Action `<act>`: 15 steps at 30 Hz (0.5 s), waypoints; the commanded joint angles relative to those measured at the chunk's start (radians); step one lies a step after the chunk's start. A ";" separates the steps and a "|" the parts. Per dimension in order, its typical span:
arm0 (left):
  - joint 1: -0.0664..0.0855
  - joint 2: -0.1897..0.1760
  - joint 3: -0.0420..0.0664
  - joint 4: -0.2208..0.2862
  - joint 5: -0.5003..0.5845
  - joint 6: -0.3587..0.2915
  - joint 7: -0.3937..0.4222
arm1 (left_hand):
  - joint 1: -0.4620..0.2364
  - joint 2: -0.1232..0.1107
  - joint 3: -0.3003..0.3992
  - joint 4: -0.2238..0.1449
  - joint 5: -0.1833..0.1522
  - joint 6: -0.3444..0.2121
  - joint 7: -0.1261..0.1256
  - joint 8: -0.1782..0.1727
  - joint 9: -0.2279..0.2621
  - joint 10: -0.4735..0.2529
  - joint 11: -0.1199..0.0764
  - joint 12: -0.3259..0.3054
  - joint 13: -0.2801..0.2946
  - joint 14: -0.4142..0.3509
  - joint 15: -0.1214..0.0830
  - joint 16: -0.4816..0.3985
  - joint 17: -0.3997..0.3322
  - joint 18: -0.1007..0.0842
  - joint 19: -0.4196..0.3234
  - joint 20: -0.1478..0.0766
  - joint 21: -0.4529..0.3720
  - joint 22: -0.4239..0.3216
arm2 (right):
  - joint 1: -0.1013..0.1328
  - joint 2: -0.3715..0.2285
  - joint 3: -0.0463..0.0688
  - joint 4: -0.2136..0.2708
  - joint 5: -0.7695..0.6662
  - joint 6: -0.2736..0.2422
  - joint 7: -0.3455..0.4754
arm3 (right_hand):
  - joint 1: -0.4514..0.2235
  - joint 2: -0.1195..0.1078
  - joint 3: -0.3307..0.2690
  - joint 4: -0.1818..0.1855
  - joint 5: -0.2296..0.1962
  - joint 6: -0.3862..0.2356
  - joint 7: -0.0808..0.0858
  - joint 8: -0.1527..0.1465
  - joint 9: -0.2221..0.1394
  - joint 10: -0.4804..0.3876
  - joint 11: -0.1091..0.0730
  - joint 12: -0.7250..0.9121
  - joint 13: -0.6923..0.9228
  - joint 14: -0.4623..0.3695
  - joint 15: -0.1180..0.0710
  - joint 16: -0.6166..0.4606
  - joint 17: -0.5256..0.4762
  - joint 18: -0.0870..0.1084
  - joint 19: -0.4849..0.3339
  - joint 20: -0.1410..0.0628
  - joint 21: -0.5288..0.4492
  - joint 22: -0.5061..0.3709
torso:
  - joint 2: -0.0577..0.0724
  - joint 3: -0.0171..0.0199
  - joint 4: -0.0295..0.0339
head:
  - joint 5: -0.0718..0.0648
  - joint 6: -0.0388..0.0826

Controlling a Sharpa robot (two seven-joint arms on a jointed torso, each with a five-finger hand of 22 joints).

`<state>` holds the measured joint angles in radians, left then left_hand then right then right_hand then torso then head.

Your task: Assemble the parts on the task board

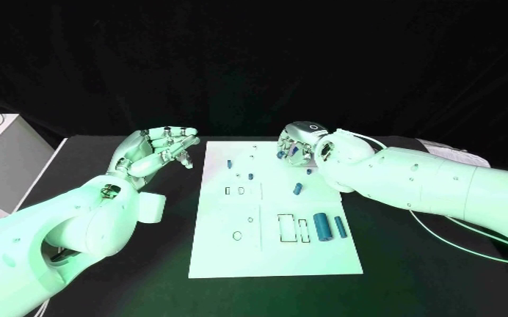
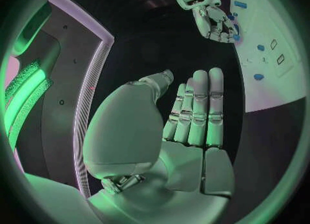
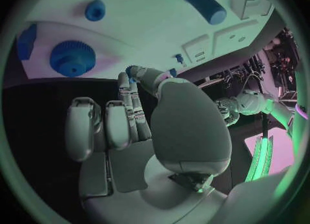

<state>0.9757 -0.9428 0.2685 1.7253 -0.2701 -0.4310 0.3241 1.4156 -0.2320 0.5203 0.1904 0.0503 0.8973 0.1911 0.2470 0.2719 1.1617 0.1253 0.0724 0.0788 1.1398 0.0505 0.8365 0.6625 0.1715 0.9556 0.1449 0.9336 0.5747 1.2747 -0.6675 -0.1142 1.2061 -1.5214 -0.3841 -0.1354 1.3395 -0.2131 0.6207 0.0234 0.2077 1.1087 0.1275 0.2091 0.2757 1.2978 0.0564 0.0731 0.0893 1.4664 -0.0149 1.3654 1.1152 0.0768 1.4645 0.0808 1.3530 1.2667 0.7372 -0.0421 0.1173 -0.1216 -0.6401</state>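
A black worktop stands before a dark backdrop; a white unit sits beside it.

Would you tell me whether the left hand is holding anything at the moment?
No, it is open and empty. The left hand hovers beside the task board, and its fingers are straight with nothing between them.

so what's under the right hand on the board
The right hand hangs over the task board's far right corner. A small blue part shows by its fingers, with another part lying nearer. Whether the fingers grip it, or cover more, is hidden.
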 commanded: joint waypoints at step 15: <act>0.001 0.002 0.001 -0.001 -0.004 0.007 0.002 | -0.003 0.008 0.006 0.002 0.000 0.009 0.000 -0.003 0.001 0.000 -0.001 -0.002 0.001 -0.005 -0.002 0.006 0.001 0.011 -0.005 0.001 0.007 0.001 | 0.008 0.153 0.004 -0.125 -0.043 -0.084 -0.087 | 0.000 0.005 0.003 0.001 0.008 0.005 -0.001 0.005 0.013 0.003 0.000 -0.004 0.002 0.028 -0.010 0.009 0.005 -0.018 0.010 -0.005 0.009 0.004 | 0.004 -0.0016 0.0059 | -0.004 0.007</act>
<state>0.9758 -0.9428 0.2688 1.7220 -0.2703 -0.4312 0.3221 1.4156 -0.2320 0.5203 0.1904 0.0502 0.8973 0.1911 0.2470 0.2718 1.1617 0.1253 0.0724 0.0787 1.1399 0.0506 0.8364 0.6623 0.1704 0.9556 0.1449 0.9375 0.5746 1.2821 -0.5173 -0.1106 1.0879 -1.5346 -0.4437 -0.2026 1.3382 -0.2121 0.6204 0.0232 0.2131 1.1082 0.1275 0.2087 0.2760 1.2977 0.0565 0.0709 0.0902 1.4664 -0.0148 1.3691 1.1185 0.0769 1.4645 0.0807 1.3575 1.2703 0.7403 -0.0434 0.1215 -0.1263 -0.6329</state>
